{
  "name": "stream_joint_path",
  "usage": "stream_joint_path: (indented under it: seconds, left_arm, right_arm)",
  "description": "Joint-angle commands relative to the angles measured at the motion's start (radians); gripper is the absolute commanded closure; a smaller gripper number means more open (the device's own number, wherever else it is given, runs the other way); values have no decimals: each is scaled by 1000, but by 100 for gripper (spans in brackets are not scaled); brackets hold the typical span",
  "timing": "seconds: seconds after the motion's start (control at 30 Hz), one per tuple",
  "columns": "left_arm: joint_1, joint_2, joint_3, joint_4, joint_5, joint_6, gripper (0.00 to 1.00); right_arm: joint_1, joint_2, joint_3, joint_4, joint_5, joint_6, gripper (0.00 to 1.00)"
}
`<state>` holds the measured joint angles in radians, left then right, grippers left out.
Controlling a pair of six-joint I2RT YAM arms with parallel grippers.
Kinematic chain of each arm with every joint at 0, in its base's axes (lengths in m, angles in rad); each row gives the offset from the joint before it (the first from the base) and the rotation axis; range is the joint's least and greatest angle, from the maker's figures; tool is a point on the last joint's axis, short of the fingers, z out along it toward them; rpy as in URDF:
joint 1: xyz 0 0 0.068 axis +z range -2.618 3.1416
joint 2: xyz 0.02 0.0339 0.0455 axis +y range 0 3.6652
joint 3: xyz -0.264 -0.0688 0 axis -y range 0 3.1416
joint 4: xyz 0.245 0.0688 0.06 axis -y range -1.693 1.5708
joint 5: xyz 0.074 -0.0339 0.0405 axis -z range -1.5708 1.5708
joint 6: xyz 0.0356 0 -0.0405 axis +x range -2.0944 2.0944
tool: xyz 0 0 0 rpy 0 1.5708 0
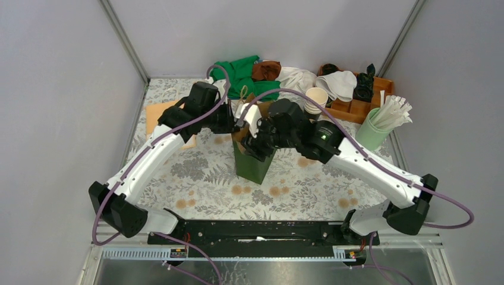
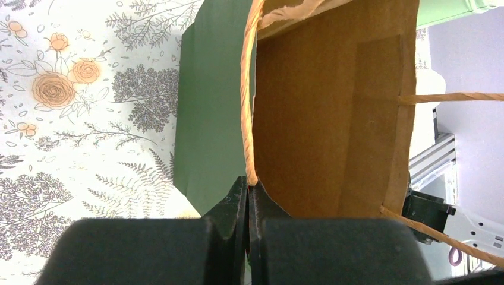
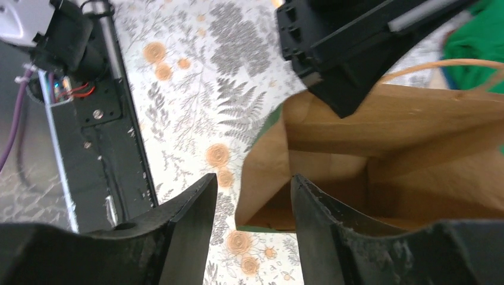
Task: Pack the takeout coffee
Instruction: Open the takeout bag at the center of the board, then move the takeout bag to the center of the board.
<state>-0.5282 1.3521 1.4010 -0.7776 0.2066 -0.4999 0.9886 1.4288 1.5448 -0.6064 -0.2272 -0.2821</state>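
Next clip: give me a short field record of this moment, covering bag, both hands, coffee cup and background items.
paper bag: green outside, brown inside, upright mid-table, mouth open
left hand: shut, pinching the bag's rim where a twine handle meets it
right hand: open above the bag's mouth, nothing between its fingers
coffee cup: not visible in any view
background: stack of lidless cups; straws in a green holder
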Motion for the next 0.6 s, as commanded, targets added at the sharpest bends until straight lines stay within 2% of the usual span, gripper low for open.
stream_joint_path:
  seconds: [0.0, 0.1, 0.27, 0.37, 0.57]
  left_arm:
    - [2, 9, 107, -19, -32, 21, 99]
    - [2, 18, 139, -52, -84, 17, 99]
    - [9, 29, 169, -98, -217, 4, 99]
    - [23, 37, 185, -119, -276, -4, 99]
    - [100, 50, 193, -122, -287, -13, 99]
  right_arm:
    - [-2, -111, 40, 104, 157, 84, 43]
    - [-2, -135, 53, 115, 280, 139, 37]
    - [-26, -100, 137, 4, 540, 272, 35]
    - [-104, -84, 172, -72, 542, 378, 34]
    - [-288, -123, 73, -82, 453, 507, 33]
